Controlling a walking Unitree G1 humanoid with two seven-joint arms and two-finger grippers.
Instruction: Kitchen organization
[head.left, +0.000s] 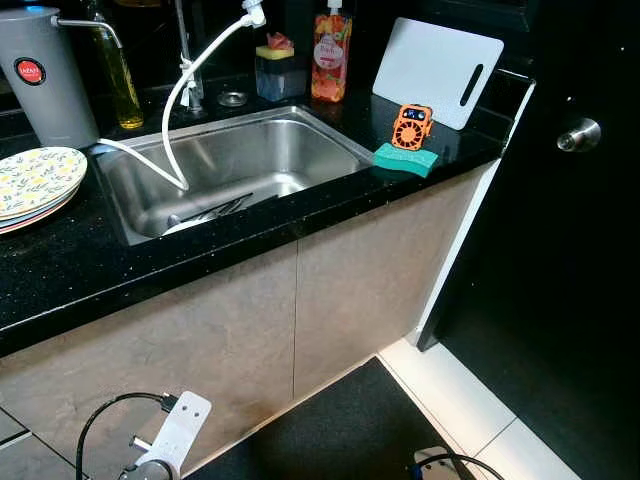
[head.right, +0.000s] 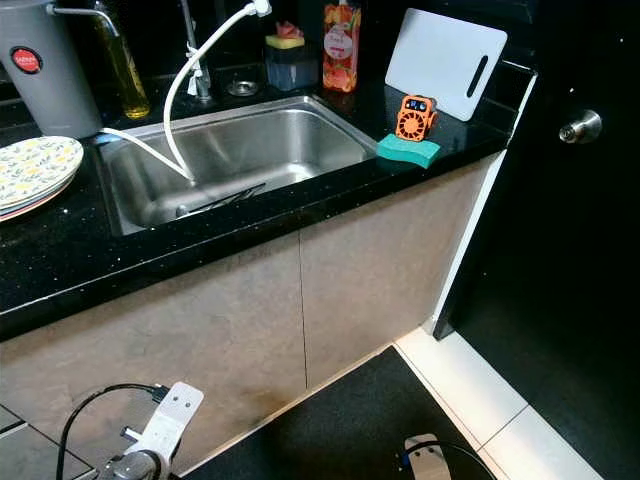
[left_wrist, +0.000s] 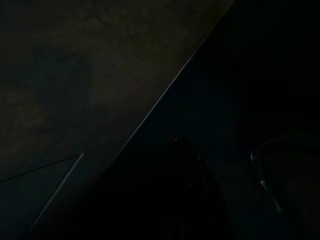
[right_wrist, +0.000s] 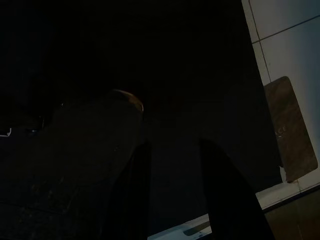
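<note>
A steel sink (head.left: 300, 150) is set in the black counter (head.left: 80, 270), with dark utensils (head.left: 215, 210) lying in its bottom and a white hose (head.left: 185, 95) hanging into it. Stacked floral plates (head.left: 35, 180) rest on the counter at the left. A green sponge (head.left: 406, 158) lies at the right end, and a small orange gadget (head.left: 411, 126) stands behind it. Both arms hang low in front of the cabinet. In the right wrist view my right gripper (right_wrist: 172, 195) points at the dark floor, its fingers apart and empty. The left wrist view is very dark, showing one finger (left_wrist: 192, 195).
A white cutting board (head.left: 437, 70) leans at the back right. An orange pouch bottle (head.left: 331, 55), a sponge holder (head.left: 279, 72), an oil bottle (head.left: 122, 85) and a grey jug (head.left: 45, 75) line the back. A dark door with a knob (head.left: 579, 134) is at the right, a black mat (head.left: 340, 430) below.
</note>
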